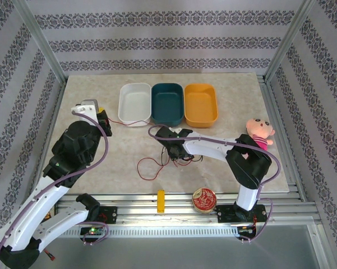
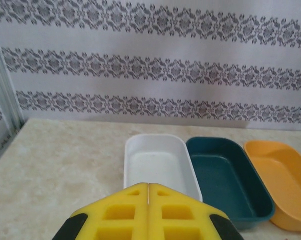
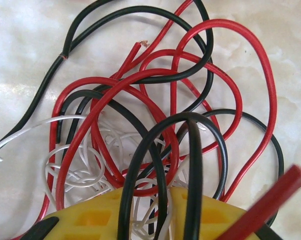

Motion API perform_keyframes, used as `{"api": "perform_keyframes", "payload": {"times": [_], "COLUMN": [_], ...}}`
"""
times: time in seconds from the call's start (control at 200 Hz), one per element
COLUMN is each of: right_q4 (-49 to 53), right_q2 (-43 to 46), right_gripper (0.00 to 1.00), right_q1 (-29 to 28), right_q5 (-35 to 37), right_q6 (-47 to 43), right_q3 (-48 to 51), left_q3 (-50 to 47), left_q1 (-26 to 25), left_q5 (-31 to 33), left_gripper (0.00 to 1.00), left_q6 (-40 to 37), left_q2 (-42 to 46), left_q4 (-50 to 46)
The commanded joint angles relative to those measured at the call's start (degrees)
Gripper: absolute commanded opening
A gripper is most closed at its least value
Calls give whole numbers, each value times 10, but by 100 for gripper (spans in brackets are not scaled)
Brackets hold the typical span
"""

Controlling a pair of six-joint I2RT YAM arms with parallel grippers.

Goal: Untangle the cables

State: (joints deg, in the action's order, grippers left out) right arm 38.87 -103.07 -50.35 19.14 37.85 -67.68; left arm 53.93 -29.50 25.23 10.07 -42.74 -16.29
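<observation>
Red, black and white cables (image 3: 140, 135) lay tangled in the middle of the counter (image 1: 241, 95), the right end effector (image 3: 153, 212) pinching several strands. The left end effector (image 2: 148, 192), pressed together, hung at the left.

Cam setup: 1 overhead, 2 wrist

Top: high at 6 o'clock, looks down on whole table (image 1: 101, 106). Left wrist: raised at 9, faces 12, shares white tray (image 2: 155, 165) with top. Right wrist: tight on cables (image 3: 155, 125), centre, also in top
</observation>
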Motion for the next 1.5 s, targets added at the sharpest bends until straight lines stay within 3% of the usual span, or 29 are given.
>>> {"api": "perform_keyframes", "payload": {"times": [0.0, 0.16, 0.435, 0.625, 0.829, 1.109, 1.494], "right_q4": [-1, -5, -16, -18, -24, -45, -46], "right_q2": [17, 25, 64, 93, 130, 194, 266], "right_gripper": [25, 26, 41, 72, 98, 98, 98], "right_q1": [3, 3, 1, -6, -12, -15, -15], "right_q5": [-2, -6, -15, -16, -15, -10, 34], "right_q6": [12, 7, -12, -25, -24, -19, 8], "right_q3": [8, 7, 5, 2, 12, 41, 72], "left_q3": [30, 57, 114, 185, 297, 379, 466], "left_q1": [7, 7, 7, 7, 8, 29, 114], "left_q5": [33, 20, -9, -10, -21, -14, -64], "left_gripper": [0, 0, 0, 0, 0, 0, 0], "left_q6": [-51, -85, -121, -162, -199, -260, -242], "left_q2": [4, 1, -48, -107, -193, -291, -439], "left_q4": [24, 69, 83, 74, 29, 74, 76]}}
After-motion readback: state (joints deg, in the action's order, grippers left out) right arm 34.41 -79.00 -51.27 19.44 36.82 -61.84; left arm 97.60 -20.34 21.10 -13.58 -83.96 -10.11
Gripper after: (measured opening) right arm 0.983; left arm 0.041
